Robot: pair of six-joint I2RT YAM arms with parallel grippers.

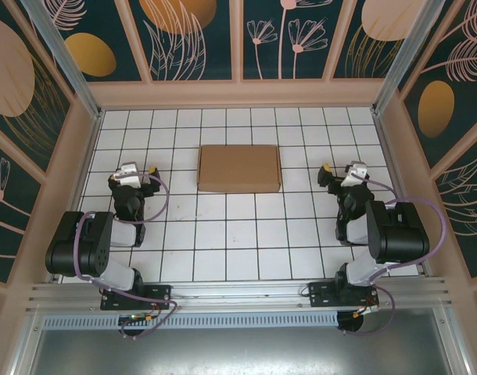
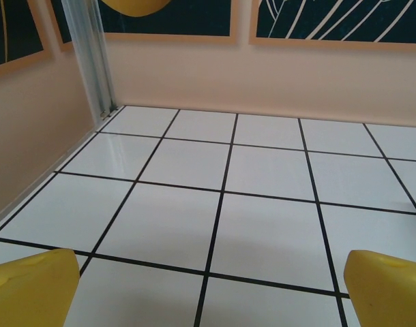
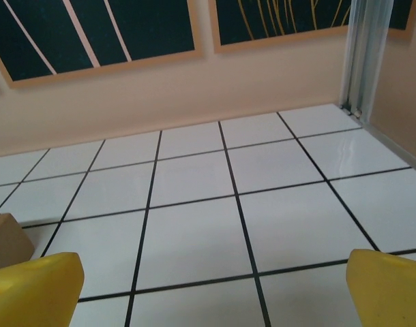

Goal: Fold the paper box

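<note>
Left gripper (image 1: pixel 151 173) and right gripper (image 1: pixel 326 173) are gaping empty; we are judging the paper box (image 1: pixel 239 168) folded, best left untouched.

Paper box (image 3: pixel 7 242) cropped at left edge

Robot test cell, lab-type setup, not a home or a shop. The table (image 1: pixel 238 258) is white with a black square grid, boxed in by a low pale wall (image 1: pixel 238 94). Above the wall are printed panels (image 1: pixel 289 39), dark teal with line-drawn leaves, flowers and orange ovals. Aluminium posts (image 1: pixel 64 58) frame the corners. An aluminium rail (image 1: pixel 238 293) runs along the near edge, with the black left arm (image 1: pixel 82 246) and right arm (image 1: pixel 396 230) bolted to it. Bare sheet metal (image 1: pixel 238 351) lies below the rail. Wrist views show the same grid and pale wall.
</note>
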